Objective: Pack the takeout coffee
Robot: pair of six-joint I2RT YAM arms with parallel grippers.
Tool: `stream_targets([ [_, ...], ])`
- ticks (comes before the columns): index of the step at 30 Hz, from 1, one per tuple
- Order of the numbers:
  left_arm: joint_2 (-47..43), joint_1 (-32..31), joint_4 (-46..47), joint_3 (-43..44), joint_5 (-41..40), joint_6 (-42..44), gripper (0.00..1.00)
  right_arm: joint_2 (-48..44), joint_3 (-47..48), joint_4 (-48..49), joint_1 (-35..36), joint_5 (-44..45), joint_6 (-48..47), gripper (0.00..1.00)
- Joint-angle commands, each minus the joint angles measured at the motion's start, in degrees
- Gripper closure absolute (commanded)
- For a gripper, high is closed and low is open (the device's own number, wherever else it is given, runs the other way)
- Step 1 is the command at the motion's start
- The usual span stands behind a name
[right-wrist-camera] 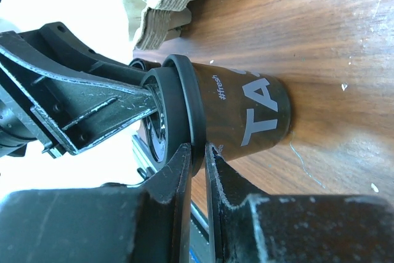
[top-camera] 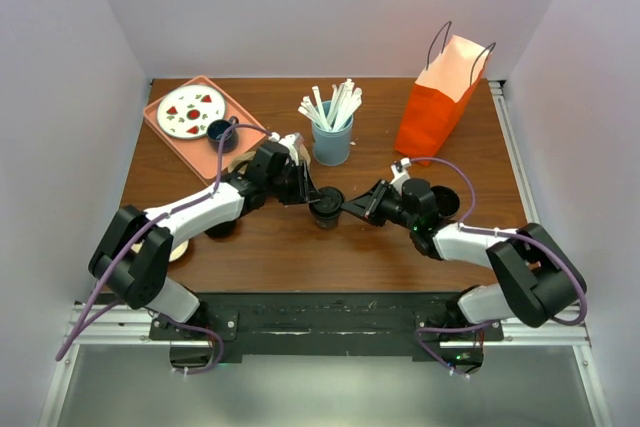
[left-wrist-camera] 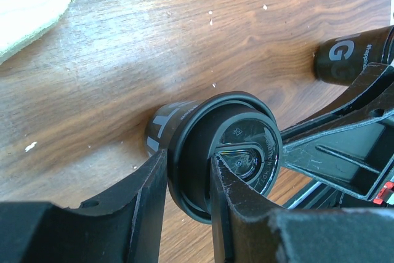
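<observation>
Both arms are at the cup (top-camera: 326, 212), which stands upright on the surface (top-camera: 270, 247) right between the 2 end effectors. The left end effector (left-wrist-camera: 184, 183) has its fingers part-way closed across the rim of the lid (left-wrist-camera: 243, 146), 1 finger outside the edge, the other on top. The right end effector (right-wrist-camera: 196, 173) pinches that same rim from the opposite side, jaws nearly together. The lid looks seated on the cup, so I'd call the capping step done or all but done.

And what's left? Plenty! The orange bag (top-camera: 440, 97) stands open well beyond the right end effector, off to its right, and nothing can be seen inside it. A 2nd cup (left-wrist-camera: 351, 53) waits close behind the right end effector. By my reckoning we're under halfway: cup capped, not yet bagged
</observation>
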Motion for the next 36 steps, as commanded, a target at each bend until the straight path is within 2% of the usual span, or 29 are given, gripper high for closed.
stream_targets([
  [1,11.7,-2.06,-22.66,-9.83,-5.25,2.27,0.73,6.11,-2.74,-21.72,1.4,11.74,-8.3,0.87],
  [4,11.09,-2.33,-21.96,-10.0,-4.02,1.57,0.73,6.99,1.47,-25.24,1.31,13.5,-13.29,0.87],
  [10,7.93,-2.5,-25.03,-7.37,-3.84,1.83,0.73,6.03,11.23,-32.53,1.31,9.29,-21.57,0.79],
  [14,6.7,-2.5,-26.88,-5.09,-4.01,2.0,0.72,3.74,14.32,-35.0,1.4,6.48,-22.81,0.73],
  [18,5.29,-2.41,-28.37,-1.75,-3.49,1.92,0.65,4.26,18.1,-37.37,1.31,3.23,-23.25,0.7],
  [25,3.97,-2.41,-30.66,3.0,-2.43,2.44,0.6,7.51,25.21,-40.89,1.4,0.06,-25.88,0.69],
  [36,3.36,-2.33,-32.24,9.76,-1.11,2.8,0.5,9.28,28.3,-42.91,1.31,-2.23,-27.21,0.69],
])
